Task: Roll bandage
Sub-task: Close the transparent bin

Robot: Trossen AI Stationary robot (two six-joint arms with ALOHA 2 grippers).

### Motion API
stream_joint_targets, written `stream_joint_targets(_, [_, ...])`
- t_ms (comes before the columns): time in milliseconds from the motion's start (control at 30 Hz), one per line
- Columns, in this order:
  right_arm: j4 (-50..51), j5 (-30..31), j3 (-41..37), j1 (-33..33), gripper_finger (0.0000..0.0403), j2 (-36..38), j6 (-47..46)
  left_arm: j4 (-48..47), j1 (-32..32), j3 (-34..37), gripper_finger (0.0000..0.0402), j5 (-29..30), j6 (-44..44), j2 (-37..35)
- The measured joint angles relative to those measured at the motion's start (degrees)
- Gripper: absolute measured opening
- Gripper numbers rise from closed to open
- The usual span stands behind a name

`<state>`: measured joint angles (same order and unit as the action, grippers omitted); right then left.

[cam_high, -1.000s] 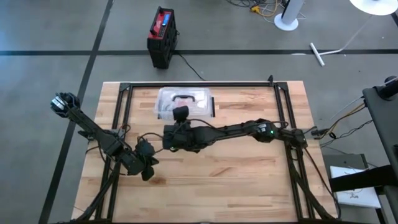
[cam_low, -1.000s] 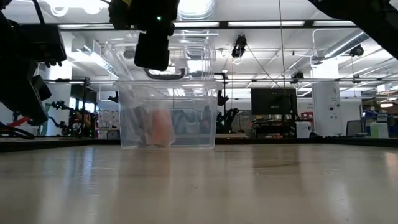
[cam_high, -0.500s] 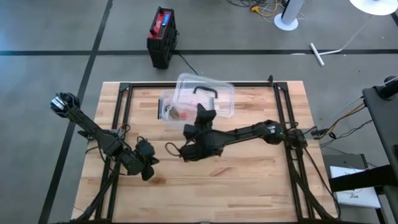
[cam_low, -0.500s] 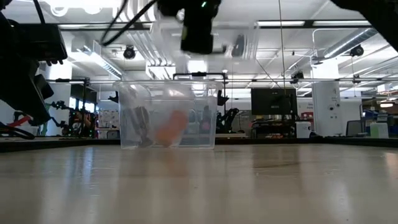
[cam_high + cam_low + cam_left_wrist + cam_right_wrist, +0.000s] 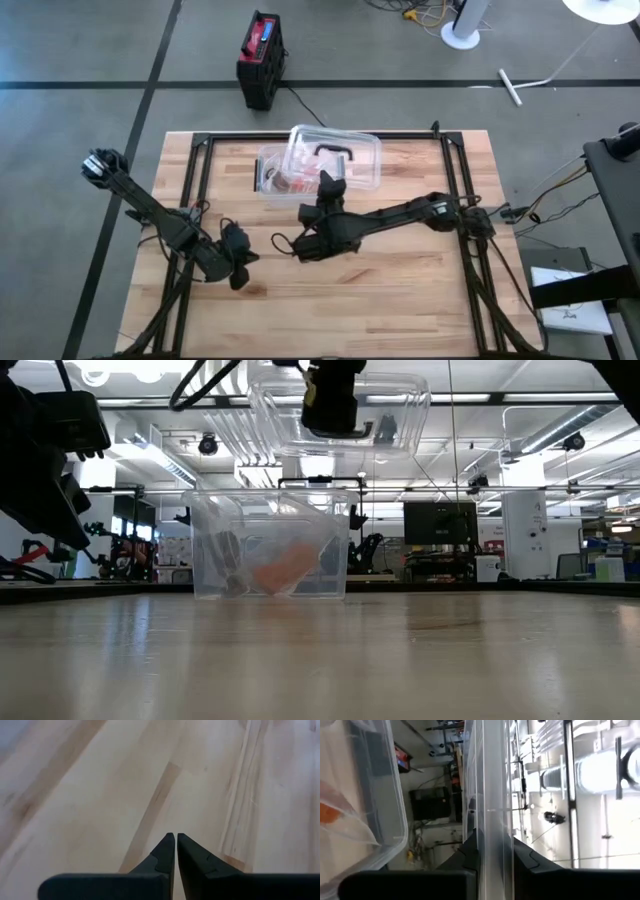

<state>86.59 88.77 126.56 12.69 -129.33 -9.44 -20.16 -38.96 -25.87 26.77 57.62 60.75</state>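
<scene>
A clear plastic box (image 5: 270,545) stands on its base at the table's far middle (image 5: 275,175). Inside it lie an orange bandage (image 5: 285,572) and some dark items. The box's clear lid (image 5: 340,415), with a dark handle (image 5: 333,150), hangs above the box, and my right gripper (image 5: 326,186) is shut on it. My left gripper (image 5: 240,278) hovers shut over bare wood at the table's near left, with nothing between its fingers (image 5: 175,836). My right gripper pinches the lid's near rim (image 5: 490,837) between its two fingers, one on each face. It comes in level from the table's near side. The lid (image 5: 335,158) is lifted clear of the box and hangs roughly level above it.
A black metal frame (image 5: 320,136) runs around the table's edges. Bare wood lies in front of the box and toward the near right (image 5: 400,290). Beyond the far edge a red and black case (image 5: 262,55) stands on the floor.
My right gripper has lifted the lid off the box, going up and toward the table's right, with its wrist turning. The lid, first on the box, now hangs clear above it. The orange bandage inside has tipped a little.
</scene>
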Motion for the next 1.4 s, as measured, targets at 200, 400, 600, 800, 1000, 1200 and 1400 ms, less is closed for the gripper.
stream_joint_targets(200, [0.15,-0.76,1.39,1.13,0.0042,0.4,-1.37,1.71,-0.06,-4.3,0.0011,6.2,-9.51,-0.09])
stream_joint_targets(400, [0.21,-1.11,3.29,5.73,0.0042,10.79,-2.92,16.72,0.28,-10.34,0.0011,28.13,-31.88,0.4])
stream_joint_targets(600, [0.0,-12.63,2.74,9.01,0.0042,21.38,-1.27,16.82,14.9,-19.29,0.0012,17.57,-36.36,1.36])
stream_joint_targets(800, [-0.29,-25.83,2.49,8.92,0.0043,25.77,3.68,6.51,35.82,-31.24,0.0044,-1.0,-35.13,9.9])
stream_joint_targets(1000, [1.34,-21.97,2.47,6.28,0.0043,29.76,7.84,-8.64,46.31,-44.85,0.0126,-7.83,-34.92,23.39])
stream_joint_targets(1200, [3.41,-19.58,2.47,-1.05,0.004,36.48,9.13,-19.26,48.3,-57.35,0.0209,-8.74,-36.66,33.79])
stream_joint_targets(1400, [3.41,-23.06,1.64,-6.32,0.0042,41.64,10.38,-28.84,50.08,-67.22,0.0238,-9.5,-35.38,43.32])
